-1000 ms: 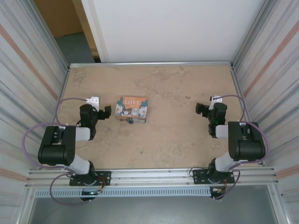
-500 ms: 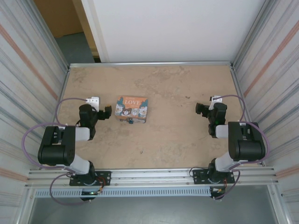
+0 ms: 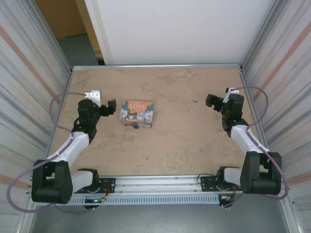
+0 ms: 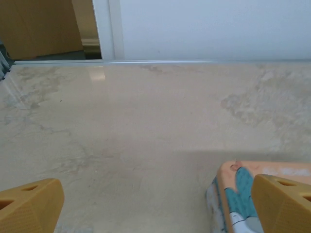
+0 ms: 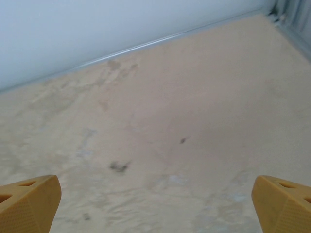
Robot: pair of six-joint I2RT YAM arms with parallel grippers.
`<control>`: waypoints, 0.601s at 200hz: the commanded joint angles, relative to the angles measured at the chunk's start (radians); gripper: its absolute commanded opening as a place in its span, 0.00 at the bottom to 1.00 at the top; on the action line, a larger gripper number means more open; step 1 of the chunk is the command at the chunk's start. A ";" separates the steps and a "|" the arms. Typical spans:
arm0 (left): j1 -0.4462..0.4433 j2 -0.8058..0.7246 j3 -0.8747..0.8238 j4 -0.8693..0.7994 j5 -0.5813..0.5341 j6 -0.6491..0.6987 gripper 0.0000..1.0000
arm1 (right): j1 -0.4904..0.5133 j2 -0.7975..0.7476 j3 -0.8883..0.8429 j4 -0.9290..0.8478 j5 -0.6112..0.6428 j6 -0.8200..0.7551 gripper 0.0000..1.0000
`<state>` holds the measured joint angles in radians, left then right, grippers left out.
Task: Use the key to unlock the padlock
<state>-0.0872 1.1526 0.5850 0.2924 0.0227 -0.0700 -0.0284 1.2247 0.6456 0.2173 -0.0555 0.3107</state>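
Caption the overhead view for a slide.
Open left fingers and right fingers flank a tin; blue padlock at its near edge.

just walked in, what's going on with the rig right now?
Nothing is being handled yet. Both arms reach out over the table, with the left fingers and right fingers wide open and empty. The left fingers sit beside the left end of the LOVE tin. The tiny blue padlock lies by the tin's near edge, untouched.

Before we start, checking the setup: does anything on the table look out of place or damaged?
Nothing stands out. The tin lies flat, the blue padlock at its near edge; the left gripper and right gripper are open, empty.
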 commanded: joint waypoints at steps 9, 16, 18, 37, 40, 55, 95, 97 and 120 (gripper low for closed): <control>0.028 -0.014 0.097 -0.350 0.165 -0.241 0.99 | 0.131 0.004 0.047 -0.218 -0.161 0.217 0.99; 0.030 -0.004 0.112 -0.394 0.205 -0.269 0.99 | 0.180 0.014 0.059 -0.225 -0.161 0.234 0.99; 0.030 -0.001 0.117 -0.406 0.213 -0.276 0.99 | 0.196 0.019 0.063 -0.228 -0.161 0.237 0.99; 0.030 0.030 0.137 -0.465 0.295 -0.324 0.99 | 0.319 0.066 0.106 -0.251 -0.156 0.267 0.99; 0.030 0.034 0.137 -0.467 0.305 -0.330 0.99 | 0.339 0.076 0.113 -0.253 -0.156 0.276 0.99; 0.032 0.055 0.130 -0.448 0.369 -0.367 0.99 | 0.420 0.122 0.139 -0.237 -0.160 0.323 0.99; 0.031 0.150 0.133 -0.362 0.494 -0.437 0.99 | 0.594 0.292 0.238 -0.176 -0.165 0.393 0.99; 0.031 0.156 0.135 -0.360 0.498 -0.438 0.99 | 0.601 0.302 0.245 -0.175 -0.166 0.394 0.99; 0.022 0.221 0.149 -0.337 0.544 -0.446 0.99 | 0.654 0.406 0.318 -0.158 -0.188 0.410 0.99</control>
<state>-0.0601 1.3228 0.7006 -0.0765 0.4629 -0.4717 0.5816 1.5478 0.8867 0.0303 -0.2138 0.6605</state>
